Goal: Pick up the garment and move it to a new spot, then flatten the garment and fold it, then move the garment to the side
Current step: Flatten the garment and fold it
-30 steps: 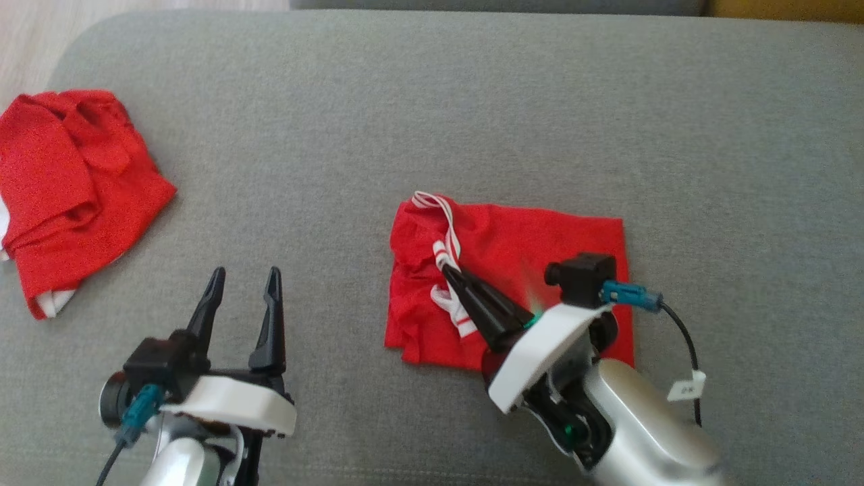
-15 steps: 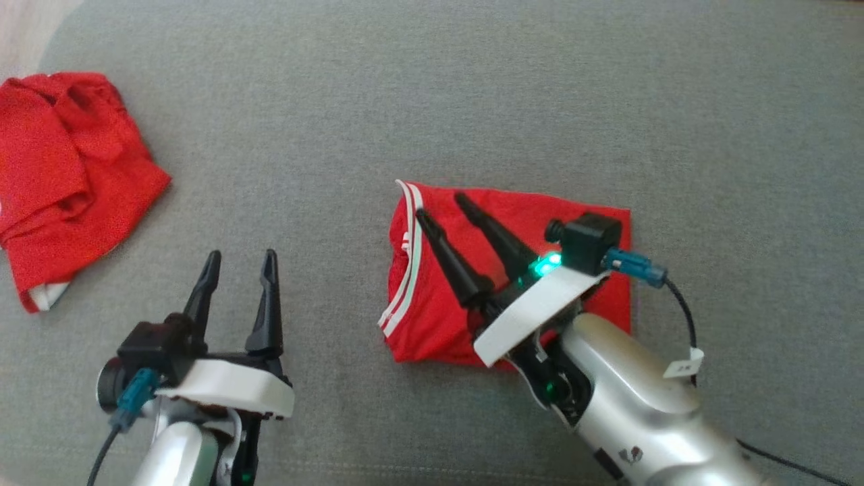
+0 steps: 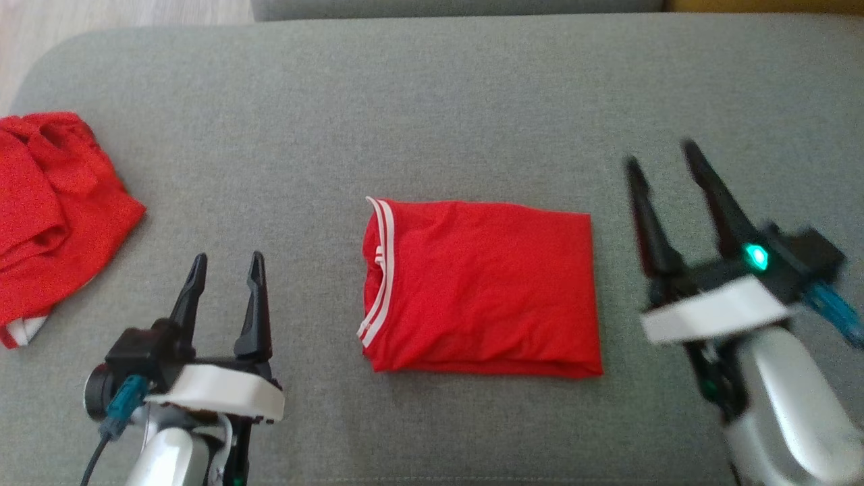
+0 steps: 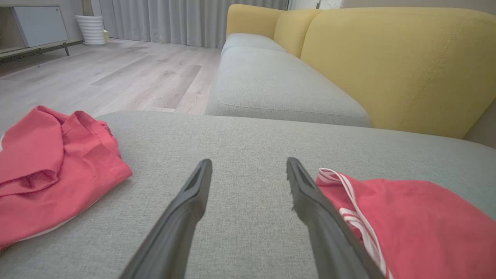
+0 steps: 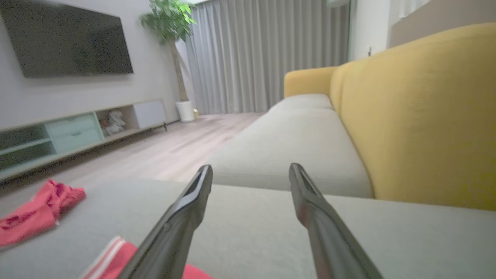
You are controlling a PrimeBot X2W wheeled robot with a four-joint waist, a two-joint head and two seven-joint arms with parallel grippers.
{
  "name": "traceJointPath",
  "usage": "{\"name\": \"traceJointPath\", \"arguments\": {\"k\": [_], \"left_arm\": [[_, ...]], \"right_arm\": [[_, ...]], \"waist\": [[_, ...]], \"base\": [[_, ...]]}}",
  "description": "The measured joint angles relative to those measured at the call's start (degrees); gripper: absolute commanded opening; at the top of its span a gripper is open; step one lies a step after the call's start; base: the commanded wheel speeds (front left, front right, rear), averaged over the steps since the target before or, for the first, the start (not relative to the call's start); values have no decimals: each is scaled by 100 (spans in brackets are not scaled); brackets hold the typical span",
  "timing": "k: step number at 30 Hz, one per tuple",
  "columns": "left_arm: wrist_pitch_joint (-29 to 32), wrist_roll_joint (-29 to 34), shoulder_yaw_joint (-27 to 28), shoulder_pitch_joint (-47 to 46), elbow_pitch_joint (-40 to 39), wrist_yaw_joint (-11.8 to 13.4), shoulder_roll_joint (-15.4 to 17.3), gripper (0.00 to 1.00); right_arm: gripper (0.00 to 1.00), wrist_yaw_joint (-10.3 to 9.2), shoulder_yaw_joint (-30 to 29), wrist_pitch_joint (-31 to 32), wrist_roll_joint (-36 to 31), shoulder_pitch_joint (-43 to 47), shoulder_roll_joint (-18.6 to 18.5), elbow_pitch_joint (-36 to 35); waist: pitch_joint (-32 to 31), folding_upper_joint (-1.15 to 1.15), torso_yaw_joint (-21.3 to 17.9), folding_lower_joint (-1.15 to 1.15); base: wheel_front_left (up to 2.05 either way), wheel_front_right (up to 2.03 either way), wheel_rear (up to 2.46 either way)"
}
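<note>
Red on grey, yellow behind
The folded garment [image 3: 482,287] is red with twin white stripes at its hem; the crumpled garment [image 3: 54,216] matches, white at one edge. The sofa seat [image 3: 432,101] is grey, its backrest [image 4: 387,66] mustard yellow. The left claw [image 3: 226,260] and right claw [image 3: 660,154] are black on white mounts, the right lit green.

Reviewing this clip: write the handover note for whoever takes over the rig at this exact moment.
Left gripper: open, empty, to the left of the garment and clear of it.
Right gripper: open, empty, to the right of the garment and clear of it.
Red garment: a neat folded rectangle in the middle of the grey sofa seat, with its white-striped edge toward the left gripper.
A second red garment lies crumpled at the seat's left edge.
Done: flattening and folding, by the look of it.
Left: move the folded garment to the side.
</note>
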Motion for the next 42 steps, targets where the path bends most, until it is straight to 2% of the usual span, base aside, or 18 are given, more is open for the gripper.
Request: {"name": "traceJointPath", "arguments": {"k": [3, 6, 14, 26, 42], "left_arm": [[0, 7, 36, 85, -14, 43, 13, 100], [0, 7, 54, 176, -27, 49, 43, 100], [22, 5, 63, 599, -159, 151, 149, 100], [212, -11, 58, 1130, -324, 204, 296, 100], [270, -12, 51, 1217, -476, 303, 365, 100]], "right_arm": [[100, 0, -588, 312, -326, 635, -1, -445], [100, 0, -882, 561, -503, 1071, 27, -844], [100, 0, -1162, 923, -578, 1873, 330, -1289], [100, 0, -1214, 998, -368, 2385, 542, -1341], [100, 0, -1134, 1044, -370, 2505, 613, -1341]], "waist": [[-103, 0, -22, 0], [-221, 0, -43, 0], [-617, 0, -81, 0], [-1080, 0, -114, 0], [-1091, 0, -123, 0]], "base": [[0, 0, 0], [0, 0, 0], [0, 0, 0], [0, 0, 0], [0, 0, 0]]}}
